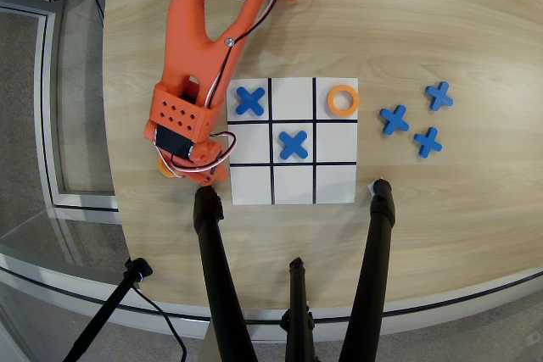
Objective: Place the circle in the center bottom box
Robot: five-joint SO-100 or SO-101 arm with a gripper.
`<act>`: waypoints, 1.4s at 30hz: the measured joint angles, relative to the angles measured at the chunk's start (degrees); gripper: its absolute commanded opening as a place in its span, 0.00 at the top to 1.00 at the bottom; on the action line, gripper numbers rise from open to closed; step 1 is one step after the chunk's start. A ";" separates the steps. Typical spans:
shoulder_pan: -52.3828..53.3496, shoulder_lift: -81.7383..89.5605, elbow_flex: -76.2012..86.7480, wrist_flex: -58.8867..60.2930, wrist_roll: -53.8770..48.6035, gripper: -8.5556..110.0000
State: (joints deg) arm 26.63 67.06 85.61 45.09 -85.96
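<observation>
The orange arm [208,48] reaches from its base at the top edge of the overhead view down and to the left, over the wooden surface [441,31]. Its wrist block with the black motor hangs just left of the white board [293,142], beside the board's middle row. The gripper [182,171] points down under this block, so its fingers are hidden from above; I cannot tell if it is released or clenched.

A small piece of an orange circle [163,166] shows at the lower left edge of the wrist, on the bare wood left of the board. It lies directly under the gripper, mostly covered. If the gripper touches it, the picture does not show.

The center bottom box [293,100] is the middle cell of the board's row far from the base, which is the lower row in this view. It is white and free. At the left of the upper row a blue cross [249,100] fills the corner cell, at the right another orange ring [343,101] lies in the other corner cell, and below them a second blue cross [293,144] sits in the central cell. The row far from the base holds nothing.

Three more blue crosses [394,119] lie on the wood right of the board, well apart from the arm. Black tripod legs [212,260] stand near the board's lower edge, one close beside the gripper.
</observation>
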 measured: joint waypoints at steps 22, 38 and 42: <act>-0.88 -5.54 -2.90 -1.05 0.00 0.74; -1.23 -6.33 -2.90 -0.70 0.00 0.74; -1.23 -5.98 -2.29 1.14 -0.70 0.74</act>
State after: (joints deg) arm 25.40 61.08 83.32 46.23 -86.66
